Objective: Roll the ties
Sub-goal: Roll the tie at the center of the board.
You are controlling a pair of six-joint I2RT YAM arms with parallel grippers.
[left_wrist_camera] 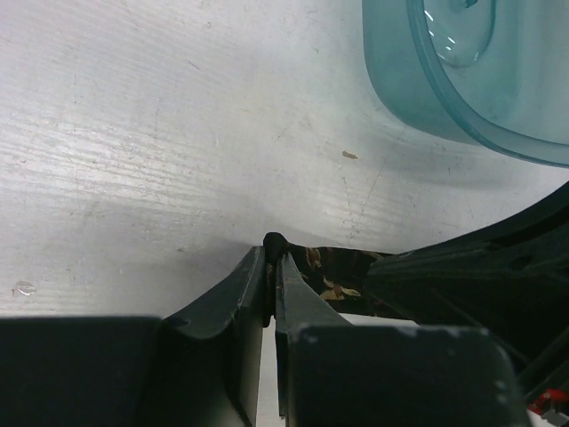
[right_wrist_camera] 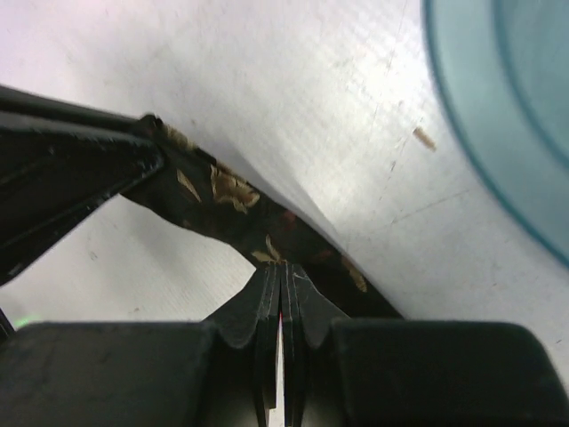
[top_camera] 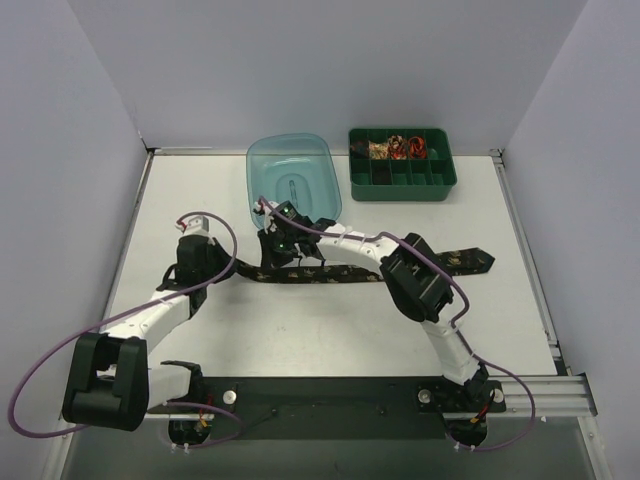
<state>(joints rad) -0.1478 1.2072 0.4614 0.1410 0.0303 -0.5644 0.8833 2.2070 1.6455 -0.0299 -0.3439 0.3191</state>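
A long black tie (top_camera: pixel 312 274) with a gold floral pattern lies across the middle of the table, its wide pointed end (top_camera: pixel 468 262) at the right. My left gripper (top_camera: pixel 230 267) is shut on the tie's narrow left end; the left wrist view shows the jaws (left_wrist_camera: pixel 272 253) closed on the fabric (left_wrist_camera: pixel 336 272). My right gripper (top_camera: pixel 282 260) is shut just above the tie a little to the right; the right wrist view shows the closed jaws (right_wrist_camera: pixel 281 271) over the fabric (right_wrist_camera: pixel 222 191), which is lifted off the table. Several rolled ties (top_camera: pixel 398 148) sit in a green tray.
The green compartment tray (top_camera: pixel 402 185) stands at the back right. A teal plastic bowl (top_camera: pixel 293 178) sits at the back centre, just behind my right gripper; it also shows in the left wrist view (left_wrist_camera: pixel 480 80) and the right wrist view (right_wrist_camera: pixel 498 116). Purple cables loop along both arms.
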